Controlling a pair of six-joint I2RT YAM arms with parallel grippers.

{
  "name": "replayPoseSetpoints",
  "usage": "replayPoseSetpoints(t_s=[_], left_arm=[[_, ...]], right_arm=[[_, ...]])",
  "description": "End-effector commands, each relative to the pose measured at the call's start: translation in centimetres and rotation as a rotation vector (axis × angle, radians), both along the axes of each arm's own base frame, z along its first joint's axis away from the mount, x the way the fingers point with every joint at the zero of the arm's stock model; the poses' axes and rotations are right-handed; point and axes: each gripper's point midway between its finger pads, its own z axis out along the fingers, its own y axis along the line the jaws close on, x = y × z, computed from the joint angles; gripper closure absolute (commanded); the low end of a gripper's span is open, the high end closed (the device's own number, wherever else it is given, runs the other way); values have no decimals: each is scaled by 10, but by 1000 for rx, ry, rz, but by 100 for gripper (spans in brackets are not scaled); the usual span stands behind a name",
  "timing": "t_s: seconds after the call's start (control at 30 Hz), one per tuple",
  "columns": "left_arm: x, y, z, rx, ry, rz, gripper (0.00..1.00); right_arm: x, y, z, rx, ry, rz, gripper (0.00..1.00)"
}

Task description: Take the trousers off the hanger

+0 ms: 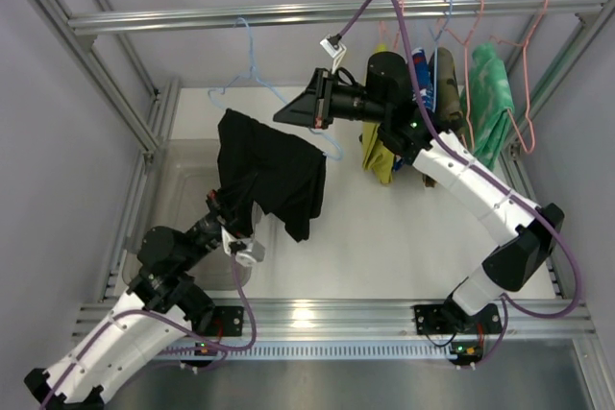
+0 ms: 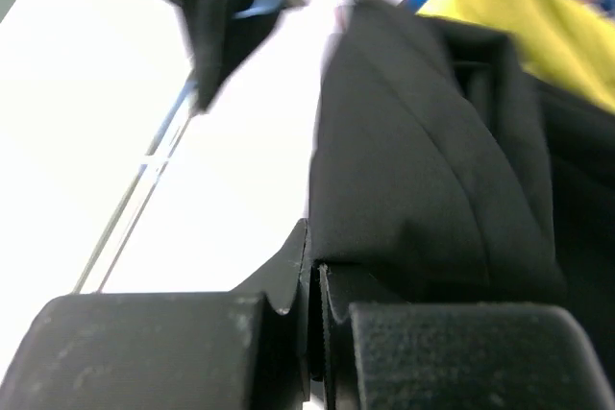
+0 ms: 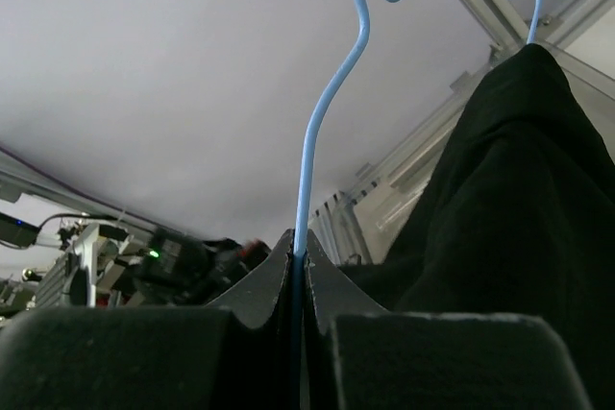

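Left gripper (image 1: 235, 216) clenched on the lower edge of the black trousers (image 1: 269, 172); the left wrist view shows both fingers pressed together with a fold of black cloth pinched between them. Right gripper (image 1: 286, 114) clamped on the light blue wire hanger (image 3: 311, 141), jaws closed around the wire below the hook, as the right wrist view shows. Black trousers draped over that hanger, hanging bunched above the white table (image 1: 384, 237), roughly centre-left, between the two grippers. Hanger hook sits up by the metal rail (image 1: 288, 16); cannot tell whether it is resting on it. Right arm reaches in from the right, pointing left; left arm comes up from the near-left corner. Clear plastic bin (image 1: 178, 189) sits on the table just left of the black trousers, under the left arm. Yellow trousers (image 1: 378, 156) hang further right on the rail, behind the right arm's wrist, with a blue garment (image 1: 423, 79), a brown one (image 1: 448, 88) and a green one (image 1: 492, 103) on other hangers beside them.
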Motion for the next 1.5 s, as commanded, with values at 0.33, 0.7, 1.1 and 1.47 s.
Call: replayPoseSetpoints(t_s=[0.33, 0.7, 1.1, 1.47], left_arm=[[33, 68, 208, -645, 218, 232, 100], [14, 111, 321, -884, 53, 263, 100], [-47, 160, 411, -916, -351, 331, 100], [-92, 191, 456, -891, -604, 429, 100]], right_arm=[[-11, -30, 11, 10, -118, -55, 100], [-7, -38, -47, -121, -104, -86, 100], [-6, -46, -103, -233, -69, -110, 100], [-17, -62, -116, -282, -75, -124, 100]])
